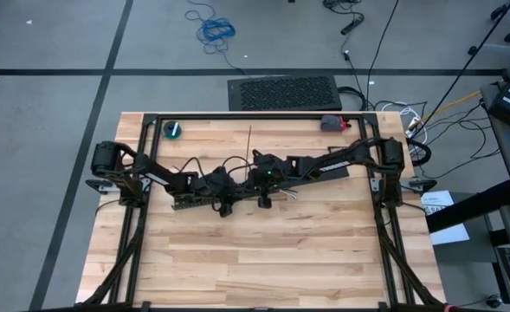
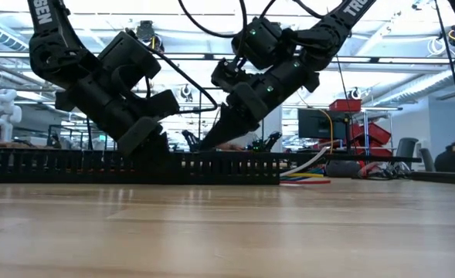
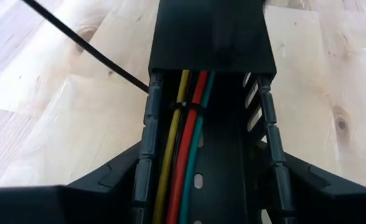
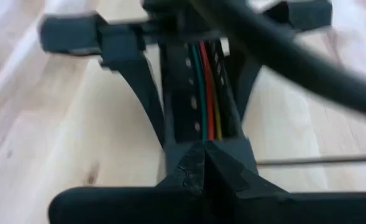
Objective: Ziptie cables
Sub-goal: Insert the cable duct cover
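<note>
Down on the tabletop (image 1: 280, 260): one long black duct (image 2: 73, 166), with the cables (image 3: 186, 155) lying inside along its floor. Poking out of one end too, onto the wood.

Left end effector (image 3: 207, 87) spread wide over the duct, one finger on each side wall. Looks like hugging it from outside, likely to stop it sliding while the tying goes on.

Right end effector (image 4: 204, 155) at the duct too, facing the left one along it. Fingertips pressed together. Maybe pinching something thin. Can't tell what, if anything.

One ziptie (image 3: 186, 109) looped round the cables, inside the duct, between the left fingers. Looks snug, so probably pulled at least partly tight. Good place for it, since the walls keep the cables bunched up.

Counting now:
- Two arms, both at work, meeting in the middle of the tabletop.
- One duct.
- Three cables easy to see inside: yellow, red, green. Maybe more under them.
- One ziptie on the bundle.
- One thin dark strip (image 3: 83, 46) on the wood beside the duct. Maybe the ziptie's tail. Hard to say.
</note>
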Controlling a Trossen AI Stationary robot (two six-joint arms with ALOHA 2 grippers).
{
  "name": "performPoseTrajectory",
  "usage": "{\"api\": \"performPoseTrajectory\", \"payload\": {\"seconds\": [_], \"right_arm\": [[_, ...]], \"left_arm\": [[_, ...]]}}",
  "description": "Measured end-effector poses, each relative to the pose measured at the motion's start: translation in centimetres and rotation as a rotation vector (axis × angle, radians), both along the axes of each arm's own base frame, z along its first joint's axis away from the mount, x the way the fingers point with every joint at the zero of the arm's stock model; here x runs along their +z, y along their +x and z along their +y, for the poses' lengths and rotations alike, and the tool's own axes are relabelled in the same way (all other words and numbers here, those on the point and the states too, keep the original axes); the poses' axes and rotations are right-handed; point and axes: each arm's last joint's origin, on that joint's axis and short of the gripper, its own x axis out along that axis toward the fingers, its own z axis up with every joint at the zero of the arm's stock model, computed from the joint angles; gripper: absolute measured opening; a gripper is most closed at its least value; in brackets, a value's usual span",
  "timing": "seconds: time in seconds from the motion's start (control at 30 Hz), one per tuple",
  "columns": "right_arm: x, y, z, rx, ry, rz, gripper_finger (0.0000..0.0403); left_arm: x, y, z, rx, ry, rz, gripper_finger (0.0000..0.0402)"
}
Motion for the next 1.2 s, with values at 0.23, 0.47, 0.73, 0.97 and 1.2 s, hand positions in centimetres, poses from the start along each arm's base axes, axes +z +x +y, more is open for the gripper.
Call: {"api": "performPoseTrajectory", "payload": {"seconds": [0.23, 0.47, 0.73, 0.97, 1.2], "right_arm": [[0.7, 0.5, -0.1, 0.01, -0.012, -0.029, 0.0], [2.1, -0.4, -0.2, -0.026, -0.078, 0.071, 0.0], [0.0, 0.2, -0.2, 0.013, -0.043, 0.099, 0.0], [-1.6, 1.8, -0.3, 0.031, -0.012, 0.047, 0.0], [0.6, 1.2, 0.1, 0.033, -0.071, 0.037, 0.0]], "left_arm": [[0.0, 0.0, 0.0, 0.0, 0.001, -0.006, 0.0254], [0.0, 0.0, 0.0, 0.0, 0.002, -0.004, 0.0253], [0.1, 0.1, 0.0, -0.003, 0.001, -0.012, 0.0253], [0.0, 0.3, 0.0, -0.01, -0.004, -0.017, 0.0253], [-0.2, 0.6, 0.0, -0.009, -0.006, -0.027, 0.0253]]}}
